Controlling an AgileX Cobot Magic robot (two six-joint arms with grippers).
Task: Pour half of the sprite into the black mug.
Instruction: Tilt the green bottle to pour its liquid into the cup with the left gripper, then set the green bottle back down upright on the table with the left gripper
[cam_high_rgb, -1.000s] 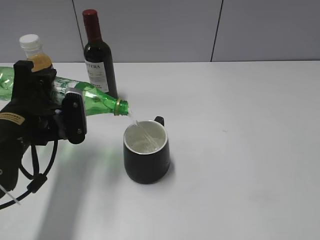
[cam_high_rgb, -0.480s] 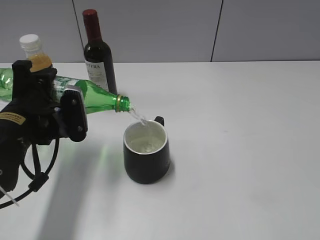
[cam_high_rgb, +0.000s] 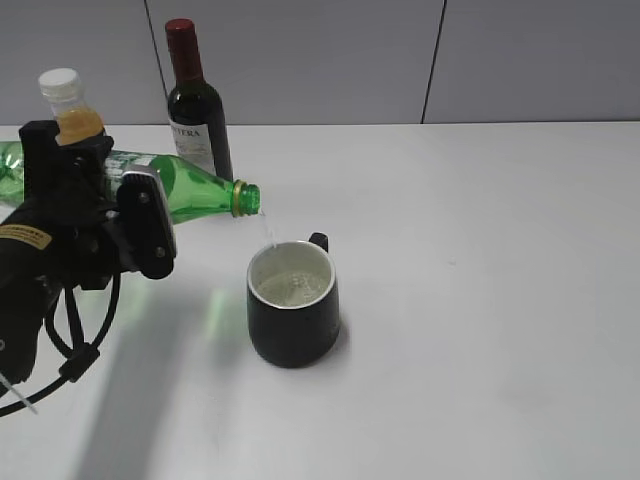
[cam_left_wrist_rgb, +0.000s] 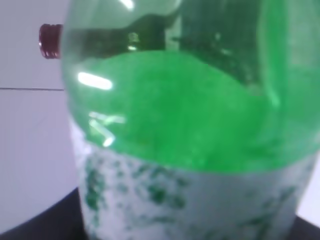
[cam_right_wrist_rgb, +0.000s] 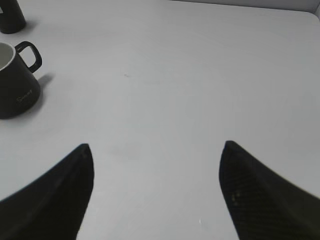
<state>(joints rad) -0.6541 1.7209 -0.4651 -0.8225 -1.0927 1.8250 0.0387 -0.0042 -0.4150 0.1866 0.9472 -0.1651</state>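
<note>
My left gripper (cam_high_rgb: 105, 192) is shut on the sprite (cam_high_rgb: 195, 194), a green bottle held almost level with its open mouth pointing right. Only a thin trickle falls from the mouth toward the black mug (cam_high_rgb: 293, 316). The mug stands upright just below and to the right of the mouth, with clear liquid in its white inside. In the left wrist view the sprite (cam_left_wrist_rgb: 190, 125) fills the picture, its label low down. My right gripper (cam_right_wrist_rgb: 156, 150) hangs open over bare table with nothing between its fingers. The black mug (cam_right_wrist_rgb: 15, 85) stands far to its left.
A dark wine bottle (cam_high_rgb: 198, 110) with a red cap stands behind the sprite's neck. An orange juice bottle (cam_high_rgb: 70, 105) with a white cap stands behind my left arm. The white table (cam_high_rgb: 480, 300) stretches to the right, with a grey wall behind it.
The sprite's mouth has risen and the bottle has tipped back toward level. The stream into the mug has thinned to a trickle. My right gripper shows no change.
</note>
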